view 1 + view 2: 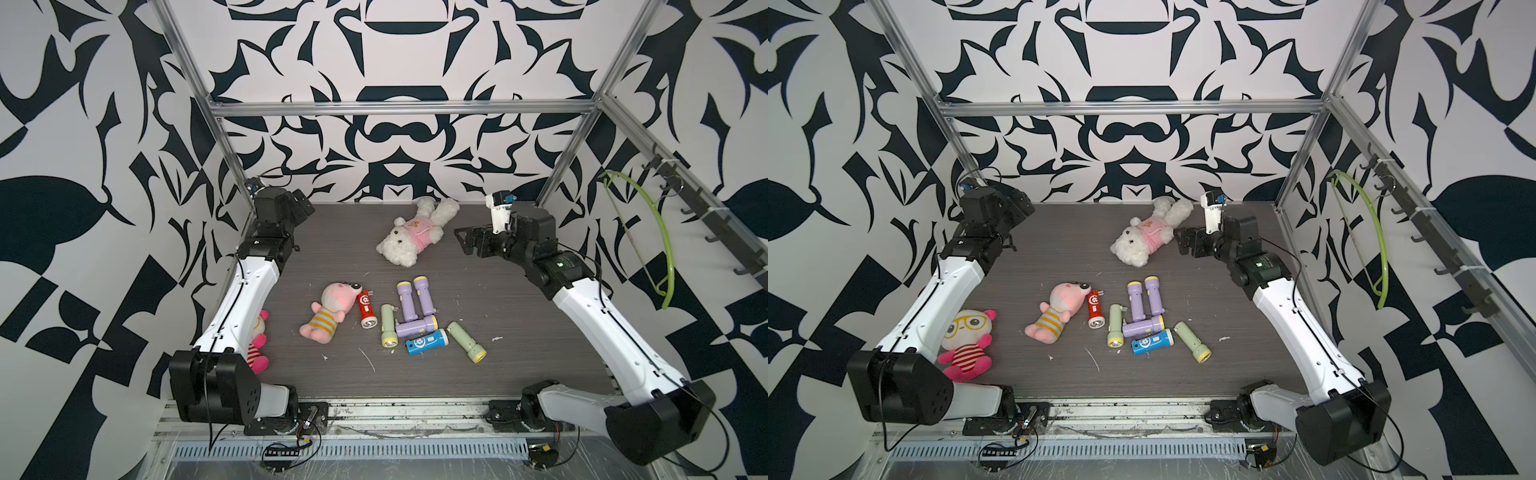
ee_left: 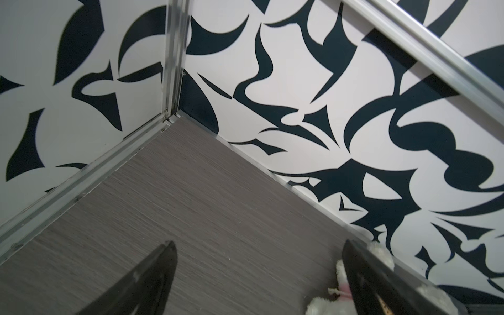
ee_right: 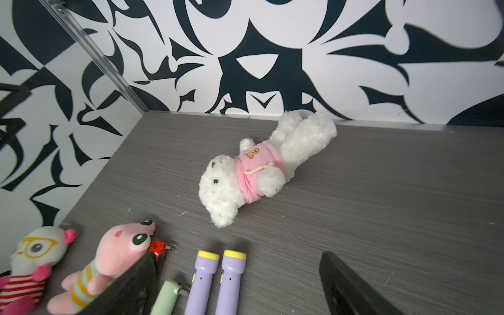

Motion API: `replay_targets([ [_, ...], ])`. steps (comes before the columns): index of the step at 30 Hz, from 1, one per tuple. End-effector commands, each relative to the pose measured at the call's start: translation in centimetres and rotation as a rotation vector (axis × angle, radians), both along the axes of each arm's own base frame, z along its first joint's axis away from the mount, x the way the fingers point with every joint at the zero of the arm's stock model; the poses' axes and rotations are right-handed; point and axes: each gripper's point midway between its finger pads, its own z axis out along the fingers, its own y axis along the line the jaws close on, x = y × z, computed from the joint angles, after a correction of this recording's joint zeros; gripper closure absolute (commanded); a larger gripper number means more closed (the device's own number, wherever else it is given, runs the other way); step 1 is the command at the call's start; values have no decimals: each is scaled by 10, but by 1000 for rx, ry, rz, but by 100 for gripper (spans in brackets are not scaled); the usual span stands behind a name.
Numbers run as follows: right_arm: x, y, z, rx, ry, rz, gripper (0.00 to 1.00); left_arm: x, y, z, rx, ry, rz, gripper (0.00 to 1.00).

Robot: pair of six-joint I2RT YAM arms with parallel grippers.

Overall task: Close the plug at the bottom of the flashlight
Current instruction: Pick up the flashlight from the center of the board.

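Note:
Several toy flashlights lie in a cluster mid-table in both top views: a red one (image 1: 365,311), two green ones (image 1: 387,325) (image 1: 467,341), three purple ones (image 1: 406,300) and a blue one (image 1: 427,342). Metal plug prongs stick out of the red one's (image 3: 158,246) rear end and of a green one's (image 3: 167,298) rear end in the right wrist view. My right gripper (image 1: 465,239) (image 3: 238,255) hangs open at the back right, far from the cluster, holding nothing. My left gripper (image 1: 305,208) (image 2: 258,242) is open at the back left corner, over bare table.
A white teddy in a pink shirt (image 1: 415,235) lies at the back, close to the right gripper. A pink plush (image 1: 332,309) touches the red flashlight. A plush with yellow glasses (image 1: 967,338) sits under the left arm. A green hanger (image 1: 648,237) hangs on the right wall.

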Motion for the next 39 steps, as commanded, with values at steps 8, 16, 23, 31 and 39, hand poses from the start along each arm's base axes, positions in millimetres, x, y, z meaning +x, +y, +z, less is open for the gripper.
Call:
replay_targets([
  [8,-30,-25,-92,-91,295,-108,9,-39,-93,10,178,-1,-324,1],
  [16,-58,-19,-156,-267,427,-155,10,-63,-158,-22,195,176,-468,1],
  [23,-83,-20,-175,-355,484,-195,30,-87,-170,-41,86,180,-546,1],
  [31,-143,-23,-193,-455,579,-299,33,-90,-215,-49,98,195,-734,1],
  [39,-190,-15,-218,-688,638,-298,24,-84,-230,-71,73,272,-779,1],
])
